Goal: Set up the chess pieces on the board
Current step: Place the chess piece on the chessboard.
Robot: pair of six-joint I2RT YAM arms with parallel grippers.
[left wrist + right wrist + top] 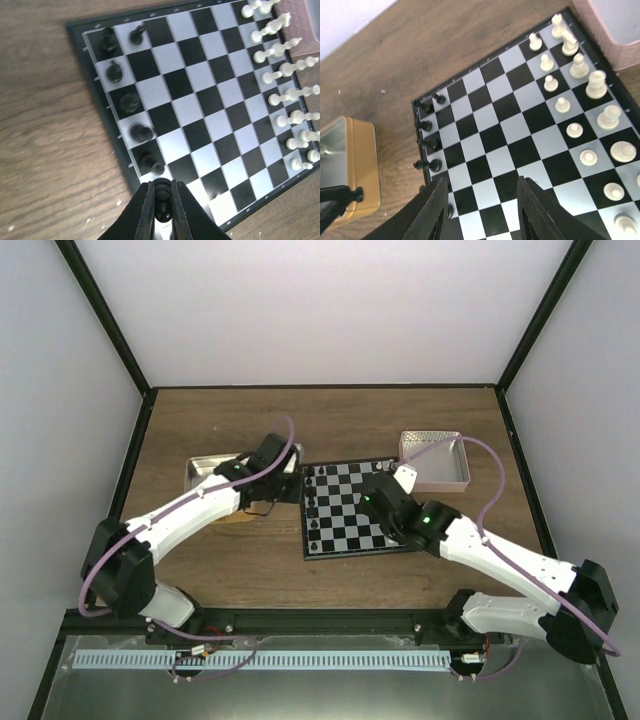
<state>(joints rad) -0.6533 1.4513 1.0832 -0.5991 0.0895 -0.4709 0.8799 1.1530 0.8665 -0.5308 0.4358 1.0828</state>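
**Wooden table (250,560) in a white-walled booth: one black man brought to the unfinished edge of the board.**

At bottom centre of the left wrist view, the left gripper (161,194) is clenched on a black chess piece (161,204). It holds the piece upright at the lowest corner of the board (340,525), seemingly to drop it straight onto the end square; it is clear of the board. The right gripper (482,210), at the bottom of its own view, hangs released and empty above the middle squares, probably to stay clear of that edge. Farther up the left wrist view, six black pieces (131,102) stand by the board's left edge. The white pieces (596,84) fill two ranks on the opposite side. In the top view, a metal tin (205,472) lies left of the board and a pinkish tin (440,472) at its upper right, likely the supply.
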